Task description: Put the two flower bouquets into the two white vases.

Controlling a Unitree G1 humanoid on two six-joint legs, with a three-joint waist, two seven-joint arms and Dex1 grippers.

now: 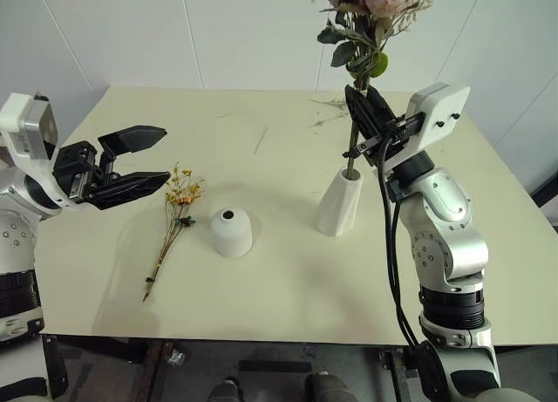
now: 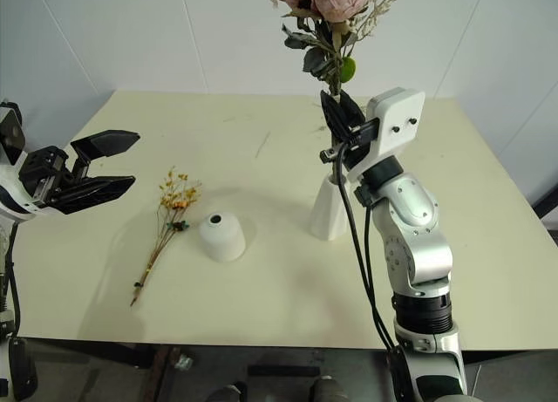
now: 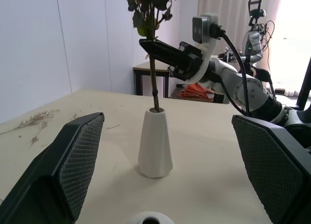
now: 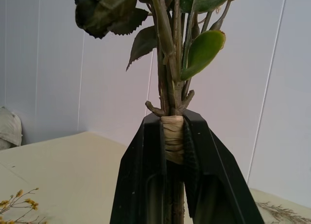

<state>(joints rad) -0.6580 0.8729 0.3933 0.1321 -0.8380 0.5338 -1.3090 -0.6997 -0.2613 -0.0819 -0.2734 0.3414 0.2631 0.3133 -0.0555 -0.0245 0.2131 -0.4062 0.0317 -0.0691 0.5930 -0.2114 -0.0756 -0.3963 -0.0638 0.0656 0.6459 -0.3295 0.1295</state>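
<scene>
My right gripper (image 1: 361, 108) is shut on the bound stems of the pink rose bouquet (image 1: 366, 18). The bouquet stands upright with its stem ends inside the mouth of the tall tapered white vase (image 1: 340, 201). In the right wrist view the black fingers (image 4: 146, 185) clamp the twine-wrapped stems (image 4: 172, 139). The thin yellow-orange sprig (image 1: 174, 223) lies flat on the table, left of the short domed white vase (image 1: 231, 231). My left gripper (image 1: 144, 162) hovers open just left of the sprig's flower end, with nothing between its fingers.
The cream table (image 1: 279, 289) carries loose dried twigs (image 1: 327, 114) near its far edge behind the tall vase. White walls stand behind it. In the left wrist view, another table and equipment (image 3: 252, 34) stand in the room's background.
</scene>
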